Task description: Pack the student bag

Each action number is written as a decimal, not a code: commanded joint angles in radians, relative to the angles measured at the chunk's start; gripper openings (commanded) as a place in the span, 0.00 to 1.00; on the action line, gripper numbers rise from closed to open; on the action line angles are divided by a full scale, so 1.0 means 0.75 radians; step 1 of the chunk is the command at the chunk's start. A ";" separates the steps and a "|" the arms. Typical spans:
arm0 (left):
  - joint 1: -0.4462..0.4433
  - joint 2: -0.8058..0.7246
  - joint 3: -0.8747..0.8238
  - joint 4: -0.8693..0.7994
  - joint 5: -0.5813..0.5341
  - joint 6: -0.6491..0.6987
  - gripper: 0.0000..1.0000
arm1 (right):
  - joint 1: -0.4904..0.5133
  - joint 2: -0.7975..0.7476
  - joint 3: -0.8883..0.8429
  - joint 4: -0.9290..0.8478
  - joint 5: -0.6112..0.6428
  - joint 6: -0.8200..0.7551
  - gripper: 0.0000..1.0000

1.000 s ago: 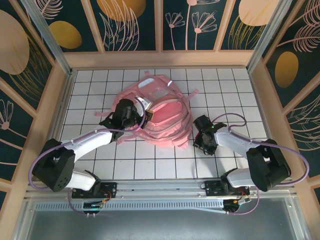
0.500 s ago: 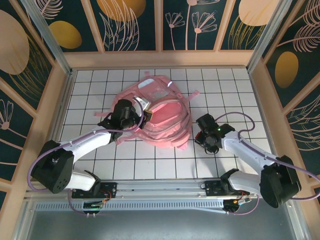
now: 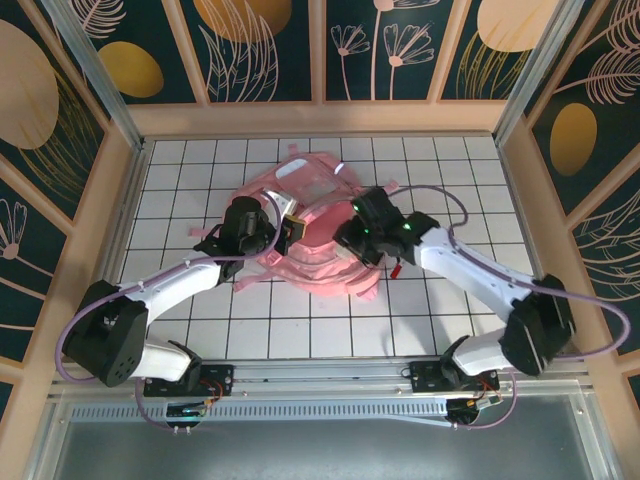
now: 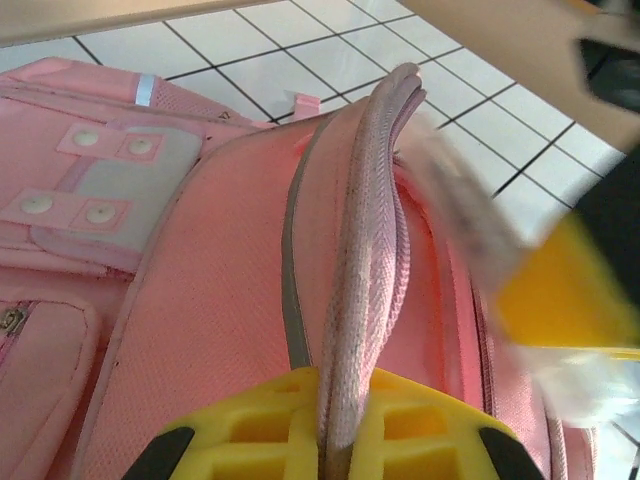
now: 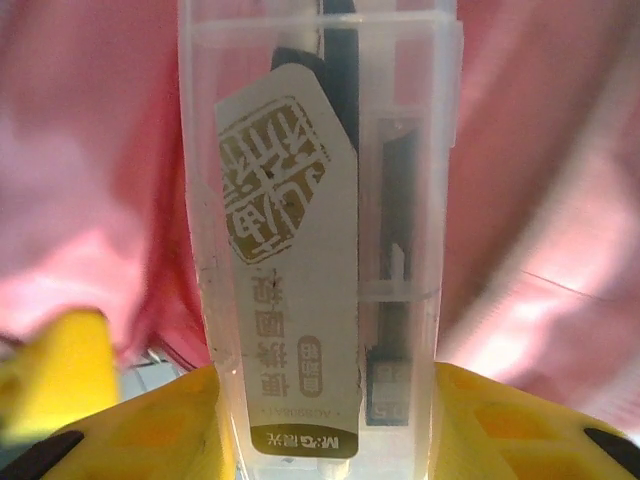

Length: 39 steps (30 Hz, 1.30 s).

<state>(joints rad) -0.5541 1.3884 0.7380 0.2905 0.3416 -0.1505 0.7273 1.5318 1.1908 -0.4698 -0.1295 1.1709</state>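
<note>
The student bag (image 3: 325,255), a soft pink backpack, lies in the middle of the white grid table. My left gripper (image 3: 284,222) is at the bag's left side, shut on the zippered edge of the bag's opening and lifting it; the yellow fingers (image 4: 250,430) pinch it from both sides. My right gripper (image 3: 347,238) hangs over the middle of the bag, shut on a clear plastic case (image 5: 320,200) with a printed label and dark items inside. The case stands between the yellow fingers (image 5: 150,430), with pink bag fabric (image 5: 90,150) right behind it.
Wooden walls (image 3: 320,118) fence the table on three sides. Pink straps (image 3: 385,188) trail from the bag's far right. A small red piece (image 3: 396,268) lies on the tiles just right of the bag. Open tiles (image 3: 300,320) stretch between the bag and the arm bases.
My right arm has swung left from the tiles beside the bag to above its middle, carrying the clear case. The left gripper keeps its hold; the bag's rim has risen slightly.
</note>
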 commanded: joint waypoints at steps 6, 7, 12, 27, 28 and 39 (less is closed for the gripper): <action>0.003 -0.044 -0.018 0.214 0.093 -0.107 0.00 | -0.089 0.195 0.144 0.248 -0.147 0.150 0.62; 0.002 -0.040 -0.017 0.212 0.095 -0.109 0.00 | -0.097 0.177 0.136 0.227 -0.144 0.136 0.66; 0.007 -0.035 -0.012 0.211 0.099 -0.103 0.00 | -0.207 -0.056 -0.056 0.088 -0.154 -0.028 0.75; 0.007 -0.020 -0.066 0.212 0.148 -0.049 0.00 | -0.677 -0.165 -0.503 -0.067 0.119 -0.631 0.69; 0.007 -0.021 -0.070 0.210 0.150 -0.054 0.00 | -0.678 -0.143 -0.507 -0.058 0.127 -0.639 0.67; 0.007 -0.044 -0.085 0.207 0.152 -0.086 0.00 | -0.617 0.128 -0.529 0.067 0.138 -0.687 0.53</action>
<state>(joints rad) -0.5449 1.3884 0.6804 0.3771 0.3862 -0.1783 0.2462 1.5681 0.8074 -0.4564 -0.0380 0.6891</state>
